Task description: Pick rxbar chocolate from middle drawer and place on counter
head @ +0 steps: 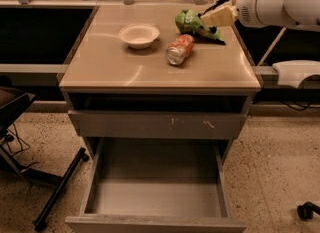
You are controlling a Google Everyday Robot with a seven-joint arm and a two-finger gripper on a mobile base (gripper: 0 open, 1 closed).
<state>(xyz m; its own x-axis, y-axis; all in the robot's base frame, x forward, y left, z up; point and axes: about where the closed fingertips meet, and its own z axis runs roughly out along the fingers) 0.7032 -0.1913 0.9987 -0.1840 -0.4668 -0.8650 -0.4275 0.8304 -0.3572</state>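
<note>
- Hovering above the back right part of the counter (125,69), the gripper (216,16) is just beside the green chip bag (192,23), overlapping the bag's right end in this view
- Whether the gripper is spread or clamped cannot be told
- A small dark shape (219,0) shows at the gripper's upper edge; whether it is the rxbar chocolate cannot be told
- The middle drawer (157,197) stands pulled out low in front, its grey floor showing
- A soda can (180,49) lies on its side near a pale bowl (139,35)
</note>
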